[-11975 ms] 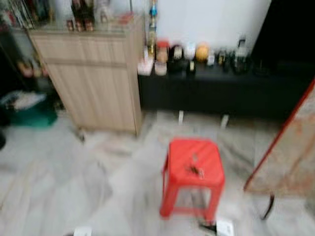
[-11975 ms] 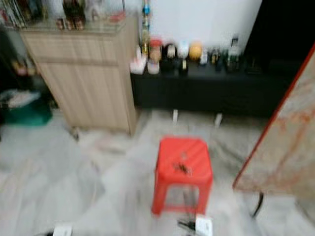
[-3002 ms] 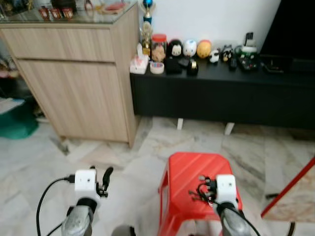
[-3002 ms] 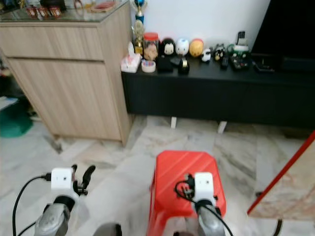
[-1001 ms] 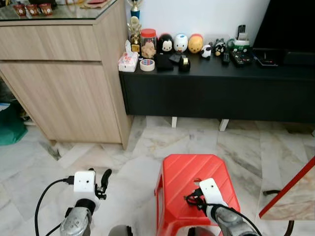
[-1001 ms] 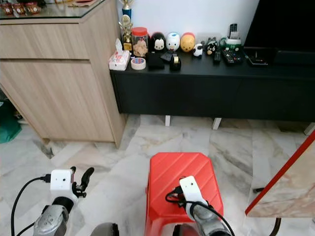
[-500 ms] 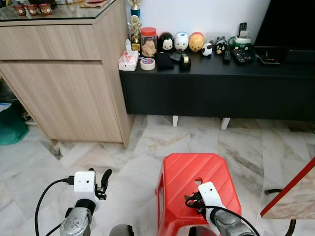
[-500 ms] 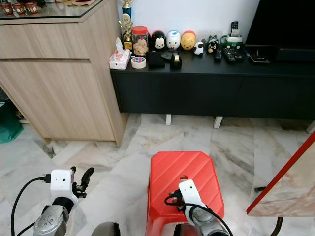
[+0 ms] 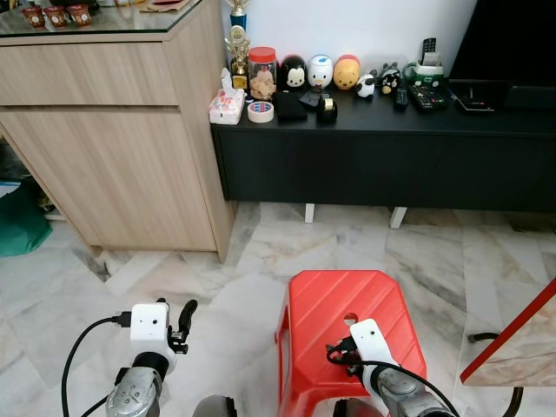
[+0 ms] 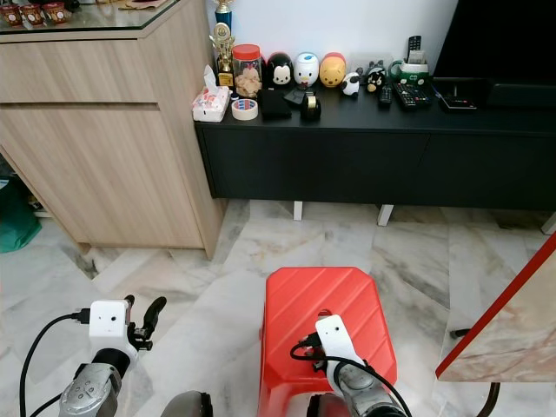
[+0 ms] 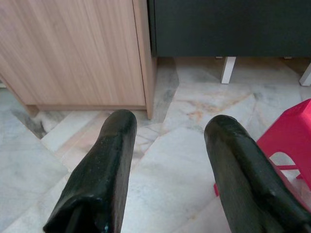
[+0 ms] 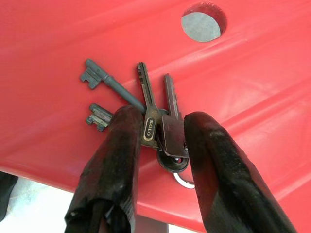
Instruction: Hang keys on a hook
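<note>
On the red stool (image 9: 347, 326), just short of the round hole (image 12: 203, 23) in its seat: one bunch of keys (image 12: 146, 121), several on a ring, blades fanned toward the hole, bows and ring nearest the robot.

Right gripper (image 12: 163, 138): low over the stool seat, its two black fingers (image 12: 119, 145) set on either side of the key bows. The keys lie between the fingers and touch or nearly touch both; the jaws look partly closed around the bunch, but the keys appear to rest flat on the stool, so I cannot tell whether the grasp is made.

Left gripper (image 11: 165, 160): to the left of the stool, over the marble floor (image 9: 174, 278), fingers spread wide with nothing between them. Idle.

Beyond the stool: a long black cabinet (image 9: 382, 156) against the wall, its top crowded with small figures, a jar and a roll of tape (image 9: 260, 111). To the left of that cabinet, touching it, a tall wooden cupboard (image 9: 122, 130).

To the right of the stool: the edge of a red-framed panel (image 9: 512, 339), leaning.

Hook: none can be made out anywhere around the stool or cabinets.

Progress, as judged: early. The robot stands at the stool and the right gripper is at the keys. Left to do: secure the grasp, lift the bunch off the seat, find and reach the hook, slip the ring over it, release.
</note>
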